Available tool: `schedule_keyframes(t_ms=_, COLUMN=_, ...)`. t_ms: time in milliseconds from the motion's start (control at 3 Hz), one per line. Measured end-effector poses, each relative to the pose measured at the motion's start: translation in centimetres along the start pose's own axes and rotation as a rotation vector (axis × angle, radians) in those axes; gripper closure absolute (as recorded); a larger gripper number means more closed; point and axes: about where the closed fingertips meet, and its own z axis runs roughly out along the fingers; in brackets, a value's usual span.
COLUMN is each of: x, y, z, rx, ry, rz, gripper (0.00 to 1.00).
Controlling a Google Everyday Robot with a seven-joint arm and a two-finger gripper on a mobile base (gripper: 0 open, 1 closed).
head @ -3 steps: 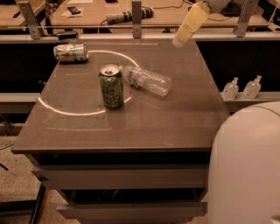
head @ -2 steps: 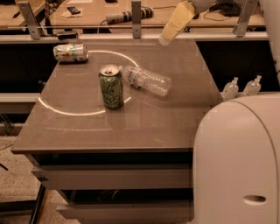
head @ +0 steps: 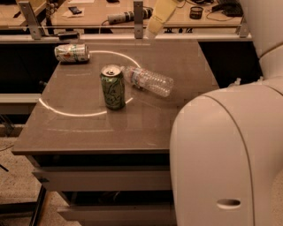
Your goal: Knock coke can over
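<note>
No can here looks like a red coke can, so I cannot tell which can the task means. A green can (head: 112, 87) stands upright near the middle of the grey table (head: 88, 132), inside a white circle. At the table's far left corner a silver can (head: 71, 52) lies on its side. My gripper (head: 153, 26) hangs above the table's back edge, behind and to the right of the green can, touching nothing.
A clear plastic bottle (head: 148, 80) lies on its side just right of the green can. My cream arm housing (head: 225, 154) fills the lower right of the view. A workbench (head: 110, 11) with tools runs behind the table, past a metal rail.
The gripper has moved left along the table's back edge, and the arm housing has swung in to cover more of the right side. Cans and bottle have not moved.
</note>
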Motion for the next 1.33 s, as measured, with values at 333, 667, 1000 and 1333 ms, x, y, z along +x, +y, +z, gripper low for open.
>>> schedule_keyframes(t_ms=333, x=-3.5, y=0.8, z=-2.3, rx=0.142, ry=0.043, rz=-0.124, gripper=0.00)
schedule_keyframes(t_ms=667, x=-4.0, y=1.9, z=-3.7, rx=0.240, ry=0.061, rz=-0.180, gripper=0.00)
schedule_keyframes(t_ms=1000, x=-1.8, y=3.6, z=-2.1, rx=0.245, ry=0.082, rz=-0.169, gripper=0.00)
schedule_keyframes(t_ms=1333, x=1.6, y=4.9, z=0.6, rx=0.165, ry=0.110, rz=-0.097, gripper=0.00)
